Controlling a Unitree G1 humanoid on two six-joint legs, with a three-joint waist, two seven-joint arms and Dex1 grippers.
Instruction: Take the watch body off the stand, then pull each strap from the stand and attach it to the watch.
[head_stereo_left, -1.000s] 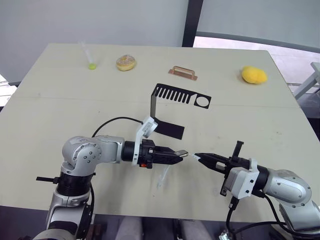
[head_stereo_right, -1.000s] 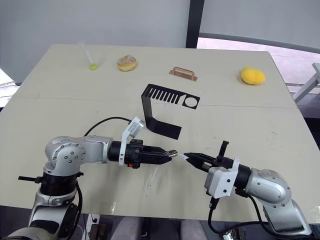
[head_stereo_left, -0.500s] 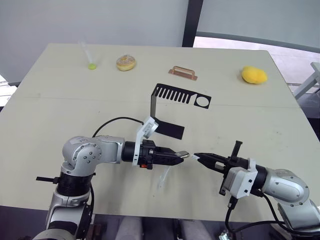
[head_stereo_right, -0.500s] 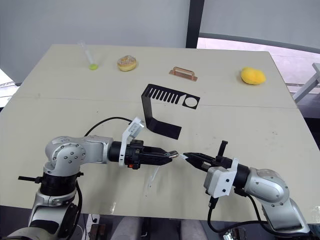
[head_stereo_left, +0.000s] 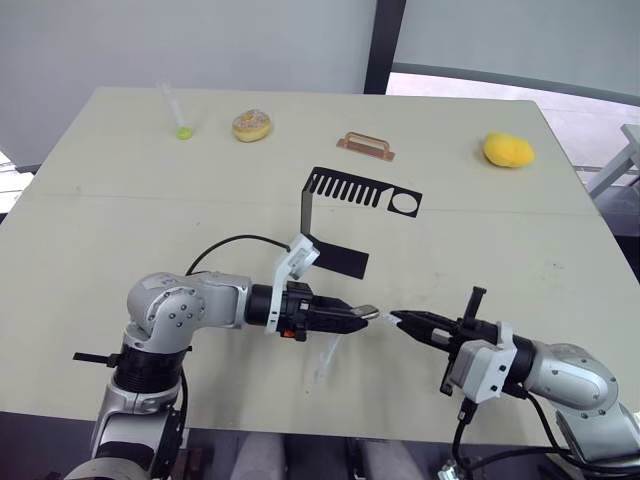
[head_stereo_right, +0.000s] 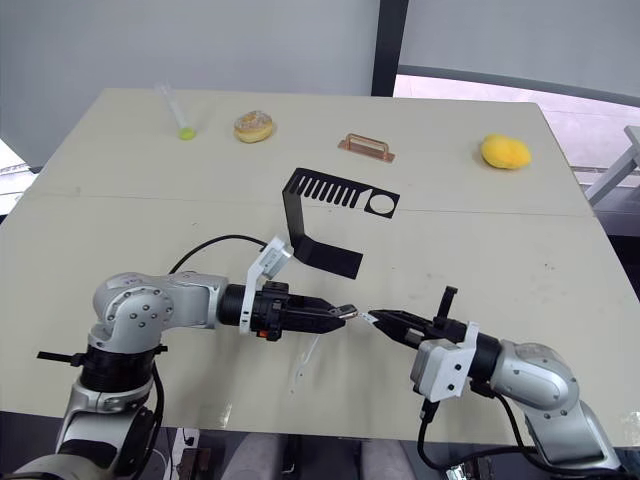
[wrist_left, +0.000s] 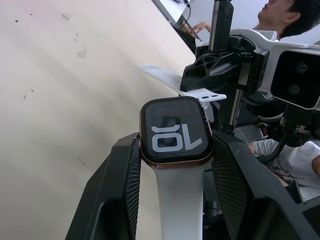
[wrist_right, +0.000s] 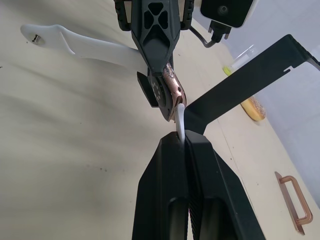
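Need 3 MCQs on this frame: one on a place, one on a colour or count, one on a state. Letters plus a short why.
1. Where is the watch body?
A. on the stand
B. between the left tool's fingers
C. beside the yellow object

2. What colour is the strap pinched by the right tool?
A. white
B. black
C. green

3. What state is the stand in?
A. holding both straps
B. holding the watch body
C. bare, with nothing in its slots

Key: 1 B, the left wrist view shows the left tool clamped on the case sides. 2 A, the right wrist view shows a white strap end between the shut fingers. 3 C, the head views show open slots and an empty round hole.
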